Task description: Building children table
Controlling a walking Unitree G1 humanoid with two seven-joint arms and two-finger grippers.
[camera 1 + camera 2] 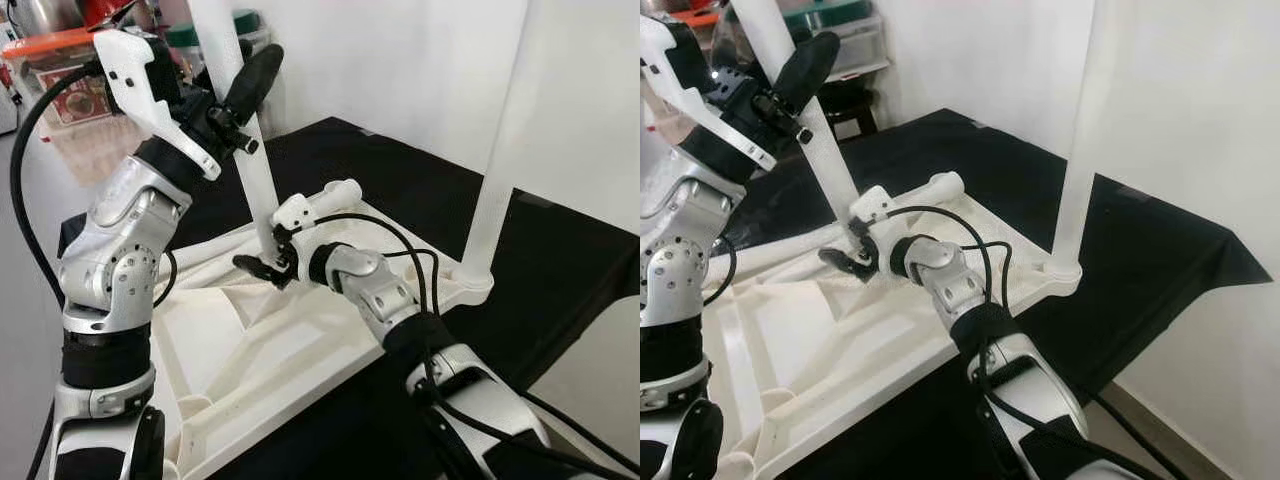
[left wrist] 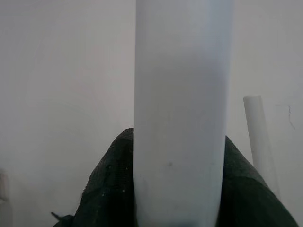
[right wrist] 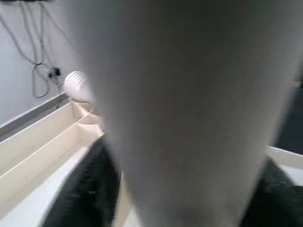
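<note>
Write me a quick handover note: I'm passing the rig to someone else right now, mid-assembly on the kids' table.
Left pincer: shut on the white plastic table leg, high on its shaft; the leg leans.
Right pincer: shut on the same leg, near its lower end, which is in the air above the tabletop.
The white plastic tabletop lies upside down on the black cloth.
Done: another white leg stands upright in the far corner socket.
Left: straighten and seat the held leg; it has not gone into its socket yet. The remaining corners show no legs, so those likely follow.
</note>
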